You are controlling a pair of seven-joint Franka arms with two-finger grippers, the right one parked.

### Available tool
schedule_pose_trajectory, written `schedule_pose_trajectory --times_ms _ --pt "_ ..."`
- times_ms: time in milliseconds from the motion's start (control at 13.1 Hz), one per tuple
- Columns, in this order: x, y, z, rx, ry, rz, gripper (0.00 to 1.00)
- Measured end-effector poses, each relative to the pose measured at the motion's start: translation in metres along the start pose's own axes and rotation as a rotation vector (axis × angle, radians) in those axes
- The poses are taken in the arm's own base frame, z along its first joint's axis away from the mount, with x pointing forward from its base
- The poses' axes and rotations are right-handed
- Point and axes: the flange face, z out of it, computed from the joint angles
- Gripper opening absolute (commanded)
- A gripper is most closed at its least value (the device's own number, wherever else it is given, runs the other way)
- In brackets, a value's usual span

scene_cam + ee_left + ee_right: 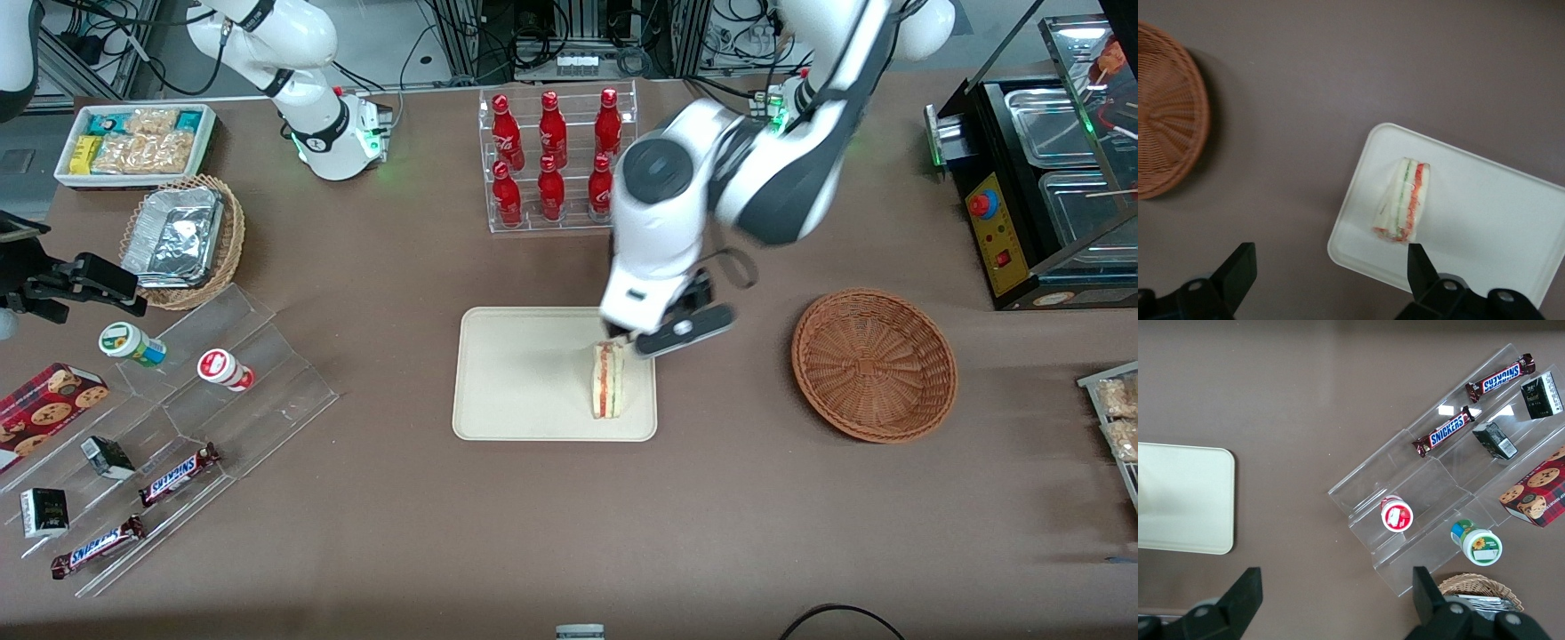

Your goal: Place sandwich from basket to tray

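Note:
The sandwich (608, 380) (1405, 199), a pale bread wedge with red and green filling, lies on the cream tray (516, 373) (1498, 213) (1178, 500), near the tray edge that faces the basket. My left gripper (627, 340) (1330, 257) hovers high above the sandwich's farther end. It is open, its black fingers (1238, 270) are wide apart, and nothing is between them. The brown wicker basket (874, 364) (1165, 113) sits beside the tray toward the working arm's end of the table, with nothing visible in it.
A rack of red cola bottles (556, 160) stands farther from the front camera than the tray. Toward the parked arm's end are an acrylic stepped shelf with snacks (178, 427), a lighter wicker basket of foil containers (182, 240) and a white snack bin (138, 142). A black machine (1040, 196) stands at the working arm's end.

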Motion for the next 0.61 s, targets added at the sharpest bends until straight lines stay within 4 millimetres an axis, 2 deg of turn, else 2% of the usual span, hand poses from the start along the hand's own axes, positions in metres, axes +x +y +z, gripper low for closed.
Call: schedule_pose_trajectory --times_ms 76,153,229,458,611 --pt "0.012 -0.023 -0.028 -0.016 0.011 -0.033 1.00" --pt "0.022 -0.040 -0.046 -0.028 0.020 -0.059 1.00" --pt "0.030 -0.054 -0.056 -0.028 0.020 -0.074 1.00" --pt "0.048 -0.093 -0.068 0.014 -0.011 -0.005 1.00" --pt "0.069 -0.134 -0.084 0.019 -0.032 0.017 1.00"
